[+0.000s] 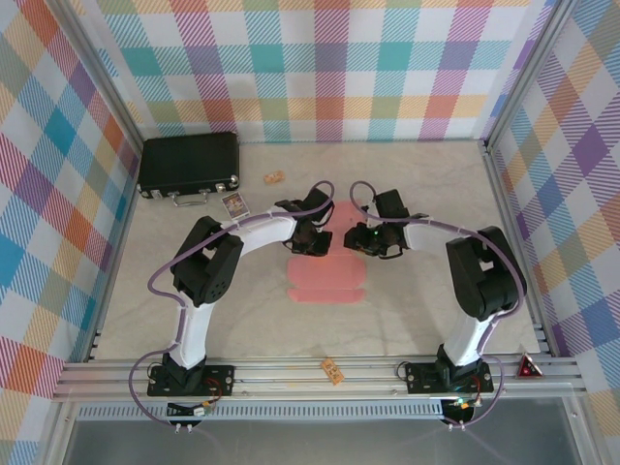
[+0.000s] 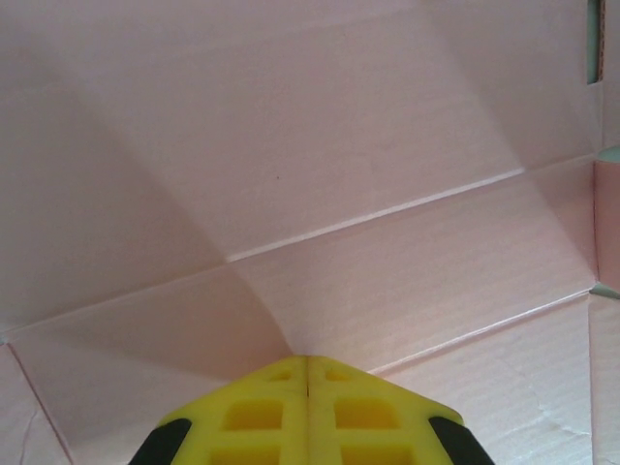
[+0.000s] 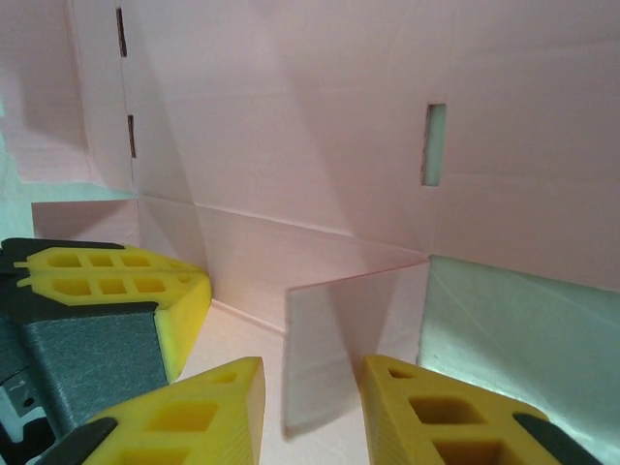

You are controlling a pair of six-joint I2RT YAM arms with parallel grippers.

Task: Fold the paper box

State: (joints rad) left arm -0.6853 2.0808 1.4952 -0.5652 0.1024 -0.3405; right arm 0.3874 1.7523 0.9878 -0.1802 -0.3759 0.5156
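1. Jaws of the left gripper (image 2: 308, 366) are pressed together, tip pinning the box (image 1: 327, 283) down.
2. Right gripper (image 3: 312, 387) is spread around an upright flap (image 3: 354, 329), not pinching it.
3. Box lies mid-tabletop (image 1: 436, 320), partly folded; the step looks like flap-raising.
4. Next, probably: pinch the flap and tuck it inward.

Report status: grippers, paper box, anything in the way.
Left gripper shut, tip on the paper box. Right gripper open, raised flap between its jaws. Black case far left, not blocking.

Two white-and-black robot arms (image 1: 197, 329) with looping purple cables (image 1: 151, 281) end in yellow plastic fingers (image 2: 252, 417) with rectangular cut-outs.
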